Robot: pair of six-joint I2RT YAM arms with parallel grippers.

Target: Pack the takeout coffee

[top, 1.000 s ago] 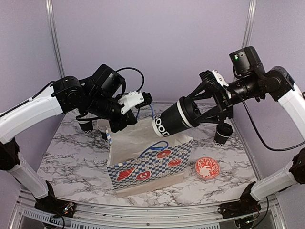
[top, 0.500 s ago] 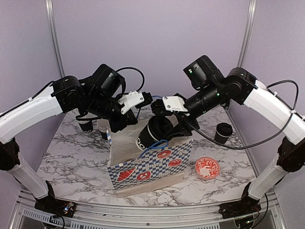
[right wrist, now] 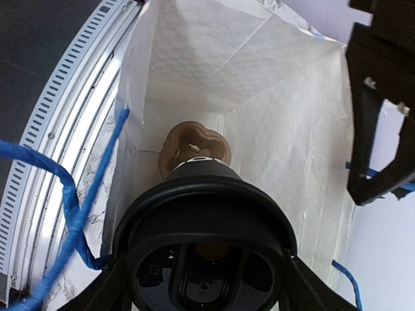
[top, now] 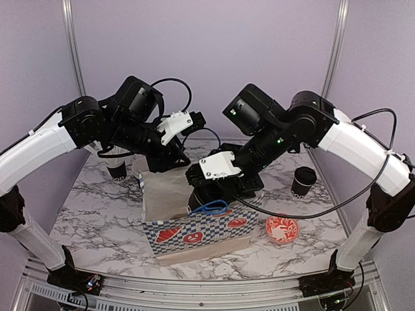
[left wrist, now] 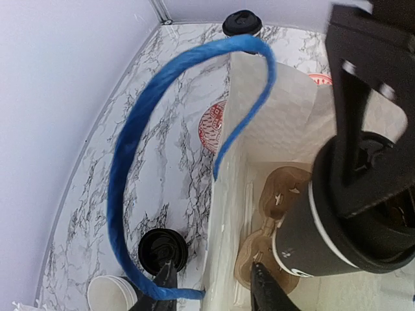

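My right gripper (right wrist: 202, 291) was clamped on a coffee cup (right wrist: 202, 214), one finger pressed to each side just under its round black lid. The lid faced back toward my wrist and the base pointed down into the open mouth of the paper bag (right wrist: 279, 123). Straight beyond that hand, on the floor of the bag, lay a brown cup carrier (right wrist: 194, 144). The cup was already down between the bag's white walls, but I could not tell whether its base had reached the carrier.

My left gripper (left wrist: 211, 288) stood at the bag's rim with its jaws partly apart. The thin white wall ran up between my two fingers (left wrist: 165, 285), and the foot of the blue handle (left wrist: 139, 162) crossed beside one of them. The handle's loop arched up and away ahead of the hand. The held cup hung just across the wall from those fingers, inside the bag.

Outside the bag, right beside my left hand, a second lidded cup (left wrist: 162, 249) stood on the marble table (left wrist: 162, 175). A third lidded cup (top: 302, 181) stood well off to the outer side of my right hand. A red-and-white bowl (top: 282, 228) sat on that same side, near the bag's front corner.
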